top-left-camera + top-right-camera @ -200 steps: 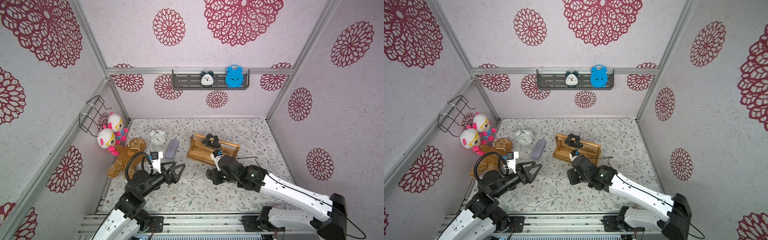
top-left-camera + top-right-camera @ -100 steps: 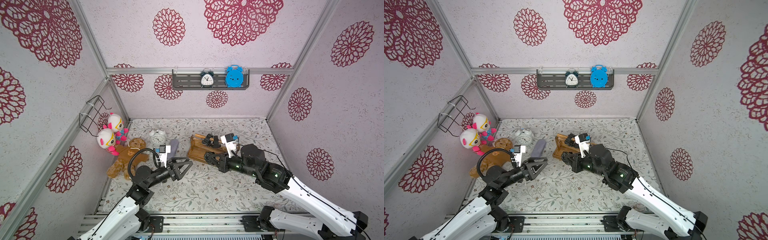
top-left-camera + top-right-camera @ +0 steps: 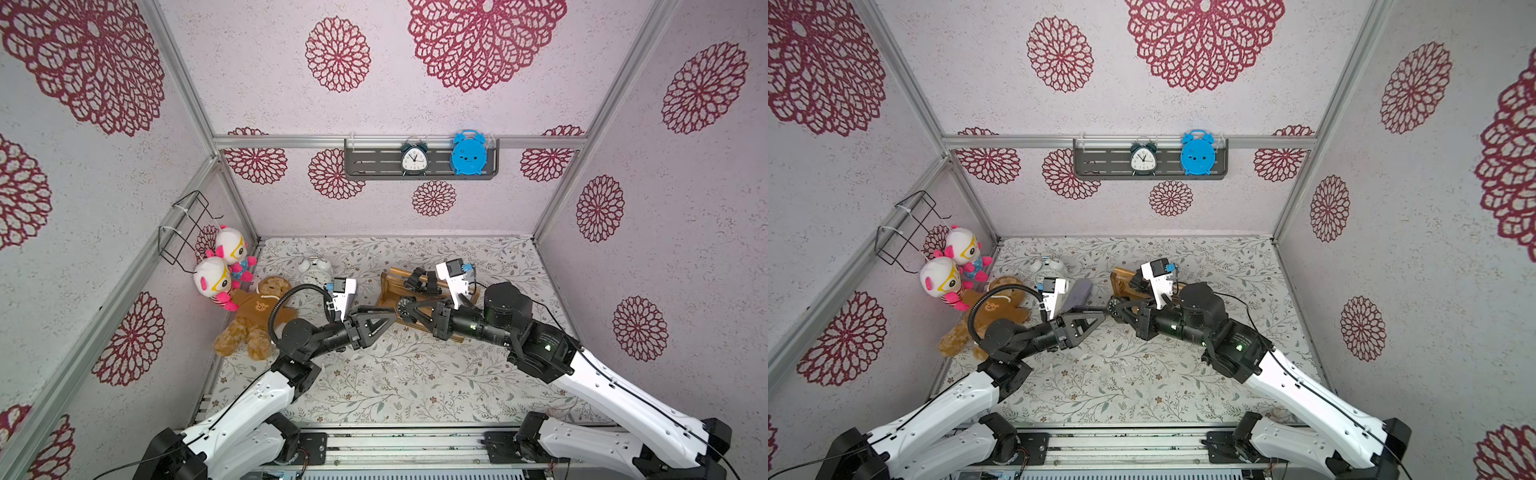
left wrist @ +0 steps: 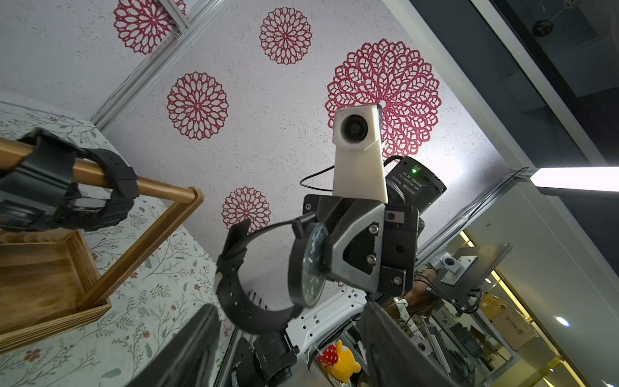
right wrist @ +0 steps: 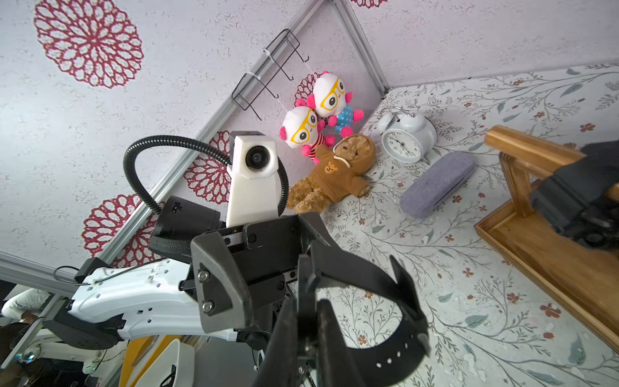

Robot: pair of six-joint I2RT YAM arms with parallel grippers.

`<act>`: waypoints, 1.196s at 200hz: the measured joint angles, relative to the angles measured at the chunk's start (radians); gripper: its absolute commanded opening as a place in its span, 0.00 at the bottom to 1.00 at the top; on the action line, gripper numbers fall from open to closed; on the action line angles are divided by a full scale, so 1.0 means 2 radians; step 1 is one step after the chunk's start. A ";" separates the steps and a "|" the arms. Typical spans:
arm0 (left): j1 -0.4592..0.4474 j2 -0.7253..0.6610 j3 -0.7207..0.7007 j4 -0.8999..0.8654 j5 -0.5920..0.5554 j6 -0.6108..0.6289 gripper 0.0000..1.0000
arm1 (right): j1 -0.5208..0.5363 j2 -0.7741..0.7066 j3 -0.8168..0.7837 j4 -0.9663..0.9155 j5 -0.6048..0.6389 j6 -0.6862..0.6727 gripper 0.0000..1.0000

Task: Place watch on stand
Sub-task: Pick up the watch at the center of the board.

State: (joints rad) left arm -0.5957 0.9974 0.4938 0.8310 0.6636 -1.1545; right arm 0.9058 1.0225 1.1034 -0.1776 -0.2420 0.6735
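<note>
Right claw (image 4: 326, 258) grips the watch (image 4: 306, 268) by its case, aloft just in front of the stand (image 4: 157, 185). The strap loop points down beside the left claw (image 3: 384, 318), which is open and nearly touching it. The stand's bar runs crosswise behind.

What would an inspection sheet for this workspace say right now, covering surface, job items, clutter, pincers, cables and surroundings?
Surface: floral mat, lying flat.
Job's things: wooden stand on the mat, with two hung watches on its bar; held watch in the air beside the stand.
Clutter: white alarm clock, grey case and teddy bear on the mat, left of the stand.
Pincers: right pincer shut on the held watch's case; left pincer open, jaws either side of its strap.
Cables: ribbed hose looped over the left wrist; thin wire behind the right wrist camera.
Surroundings: patterned walls; grey shelf with two clocks; wire rack with plush dolls hanging.
</note>
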 measured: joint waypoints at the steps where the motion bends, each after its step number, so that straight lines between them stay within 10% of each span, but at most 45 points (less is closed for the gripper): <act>1: 0.000 0.001 0.000 0.001 0.000 0.000 0.65 | 0.000 0.000 0.000 0.000 0.000 0.000 0.08; 239: -0.009 0.025 0.008 0.088 0.009 -0.054 0.36 | 0.000 0.005 -0.008 0.028 -0.036 0.017 0.08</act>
State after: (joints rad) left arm -0.6128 1.0477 0.5091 1.0061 0.6811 -1.2617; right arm 0.9058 1.0321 1.0870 -0.1223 -0.3138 0.7078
